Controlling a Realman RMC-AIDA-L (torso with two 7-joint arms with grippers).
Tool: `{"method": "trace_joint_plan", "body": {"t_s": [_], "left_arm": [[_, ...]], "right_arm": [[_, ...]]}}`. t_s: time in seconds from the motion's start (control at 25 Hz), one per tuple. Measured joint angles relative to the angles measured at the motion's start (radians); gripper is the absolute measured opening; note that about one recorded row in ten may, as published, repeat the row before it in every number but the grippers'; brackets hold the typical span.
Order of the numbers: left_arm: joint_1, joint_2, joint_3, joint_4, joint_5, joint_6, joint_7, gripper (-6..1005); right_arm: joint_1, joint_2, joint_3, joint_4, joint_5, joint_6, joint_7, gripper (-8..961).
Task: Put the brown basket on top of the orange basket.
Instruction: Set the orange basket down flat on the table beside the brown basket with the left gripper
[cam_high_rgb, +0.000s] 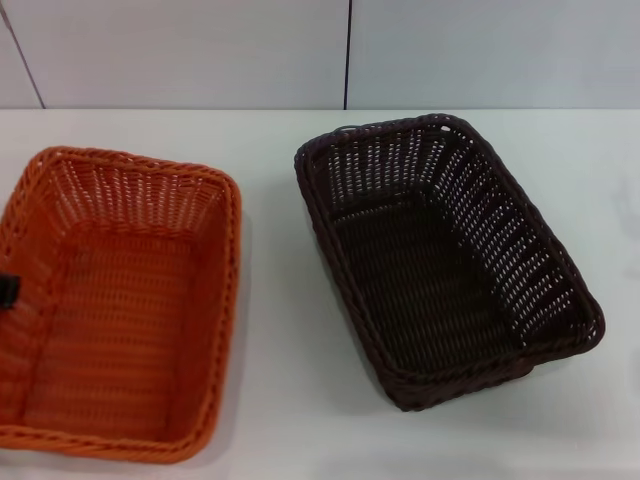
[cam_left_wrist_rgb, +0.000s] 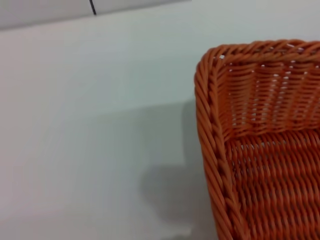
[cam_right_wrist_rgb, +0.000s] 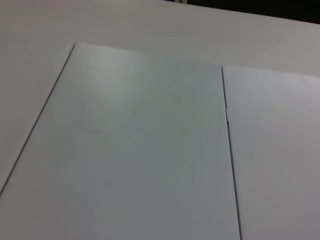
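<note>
Baskets sit side by side on a white bench (cam_high_rgb: 280, 400), apart from each other with a strip of bare surface between them. The orange basket (cam_high_rgb: 120, 300) lies toward the bench's left side and reaches close to its near edge; its braided rim and sloping woven walls are empty inside. The brown basket (cam_high_rgb: 440, 260) lies toward the right side, turned at an angle so one corner points toward the far edge, and it too holds nothing. Both stand flat on the bench, neither stacked on the other.

At the left border of the head view a small dark part (cam_high_rgb: 8, 290) shows over the orange basket's left rim; whether it belongs to the left hand cannot be told. The left wrist view looks down on a corner of the orange basket (cam_left_wrist_rgb: 260, 150) and bare bench (cam_left_wrist_rgb: 100, 125) beside it. Neither hand's fingers show, so their state cannot be told. The right wrist view shows pale panels (cam_right_wrist_rgb: 140, 150) with thin seams and a dark area at the top right.
</note>
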Motion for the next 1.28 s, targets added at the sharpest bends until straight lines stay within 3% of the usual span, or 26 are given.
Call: {"method": "trace_joint_plan", "body": {"t_s": [0.16, 0.36, 0.72, 0.88, 1.16, 1.28], "left_arm": [[-0.022, 0.0, -0.112, -0.001, -0.041, 0.0, 0.157, 203], [-0.078, 0.001, -0.324, 0.045, -0.239, -0.014, 0.452, 197], [-0.218, 0.01, -0.479, 0.135, -0.29, -0.142, 0.756, 183], [-0.286, 0.033, -0.486, 0.185, -0.289, -0.207, 0.866, 176], [-0.431, 0.1, -0.534, 0.309, -0.293, -0.297, 1.04, 172], [-0.467, 0.114, -0.541, 0.337, -0.295, -0.319, 1.073, 172]], "right_arm": [[-0.006, 0.002, 0.0, 0.0, 0.002, -0.005, 0.0, 790], [-0.01, 0.003, 0.0, 0.0, 0.005, -0.013, -0.004, 791], [-0.025, 0.006, 0.009, -0.006, 0.006, -0.024, -0.006, 791], [-0.033, 0.007, 0.014, -0.019, 0.007, -0.026, -0.007, 791], [-0.05, 0.009, 0.024, -0.033, 0.008, -0.029, -0.008, 791], [-0.055, 0.009, 0.03, -0.037, 0.008, -0.031, -0.009, 790]]}}
